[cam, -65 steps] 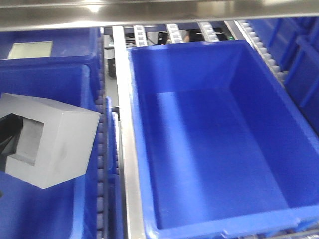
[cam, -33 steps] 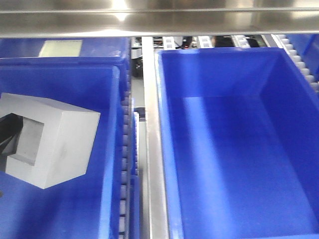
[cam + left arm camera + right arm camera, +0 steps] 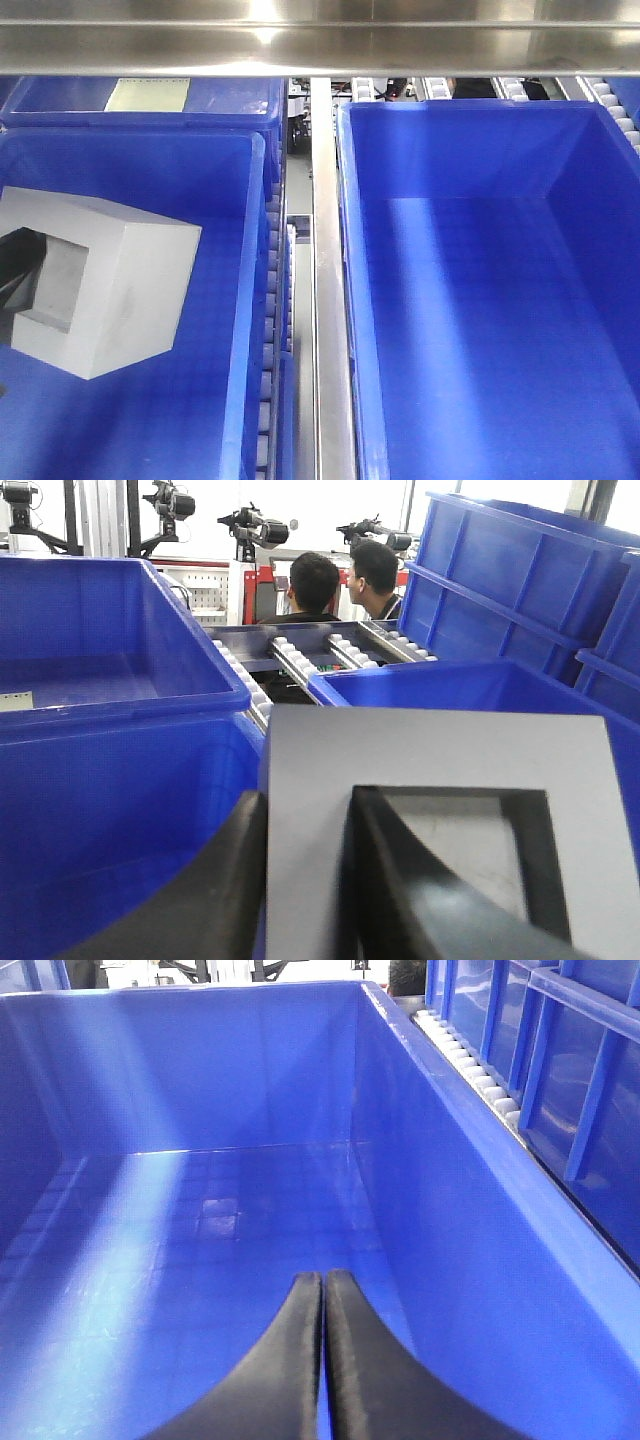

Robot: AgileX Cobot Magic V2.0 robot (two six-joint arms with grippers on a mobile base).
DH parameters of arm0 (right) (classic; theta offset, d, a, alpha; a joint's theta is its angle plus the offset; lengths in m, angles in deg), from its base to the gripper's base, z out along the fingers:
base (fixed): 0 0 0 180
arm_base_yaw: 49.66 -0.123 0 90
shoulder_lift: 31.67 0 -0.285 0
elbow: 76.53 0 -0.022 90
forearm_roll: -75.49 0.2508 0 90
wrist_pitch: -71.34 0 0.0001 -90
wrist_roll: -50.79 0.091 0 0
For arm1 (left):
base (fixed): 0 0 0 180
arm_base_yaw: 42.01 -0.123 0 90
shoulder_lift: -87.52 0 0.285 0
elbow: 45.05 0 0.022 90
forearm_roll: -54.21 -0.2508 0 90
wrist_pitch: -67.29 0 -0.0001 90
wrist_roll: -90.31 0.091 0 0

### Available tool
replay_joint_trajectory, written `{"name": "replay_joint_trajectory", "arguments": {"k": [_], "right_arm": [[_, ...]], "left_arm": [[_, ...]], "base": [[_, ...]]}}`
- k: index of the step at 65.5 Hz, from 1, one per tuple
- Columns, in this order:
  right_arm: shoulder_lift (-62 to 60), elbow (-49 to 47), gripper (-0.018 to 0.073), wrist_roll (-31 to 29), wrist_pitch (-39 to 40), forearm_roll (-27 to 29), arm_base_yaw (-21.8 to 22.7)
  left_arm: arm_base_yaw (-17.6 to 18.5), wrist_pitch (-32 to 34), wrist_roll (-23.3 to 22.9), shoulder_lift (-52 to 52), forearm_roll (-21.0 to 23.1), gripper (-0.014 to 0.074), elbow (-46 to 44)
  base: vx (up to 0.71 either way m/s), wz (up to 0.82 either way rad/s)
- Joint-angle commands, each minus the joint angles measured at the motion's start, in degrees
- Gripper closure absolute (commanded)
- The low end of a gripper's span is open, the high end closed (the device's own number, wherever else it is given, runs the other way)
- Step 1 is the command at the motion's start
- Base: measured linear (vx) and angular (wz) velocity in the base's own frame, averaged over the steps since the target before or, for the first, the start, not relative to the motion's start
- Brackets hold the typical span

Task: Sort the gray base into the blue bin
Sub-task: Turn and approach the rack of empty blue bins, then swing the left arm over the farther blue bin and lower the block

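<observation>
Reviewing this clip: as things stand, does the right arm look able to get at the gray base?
Probably not directly. The right gripper hangs shut inside the right-hand blue bin, while the gray base is held by the left gripper over the neighbouring bin, with bin walls and a metal rail between.

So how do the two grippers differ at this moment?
The left gripper is shut on the gray base, one finger in its square recess and one outside; the right gripper holds nothing, its fingers pressed together. The left gripper carries the base over the left blue bin; the right gripper hangs over the bare floor of the right blue bin. Both have black curved fingers.
</observation>
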Motion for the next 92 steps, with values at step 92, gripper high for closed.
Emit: {"name": "replay_joint_trajectory", "arguments": {"k": [92], "right_arm": [[-0.1,0.1,0.0564,-0.4,2.7,-0.3,0.0]], "left_arm": [[29.6,25.9,-11.0,48.7,-7.3,0.0603,-31.5]], "base": [[0.0,0.0]]}}
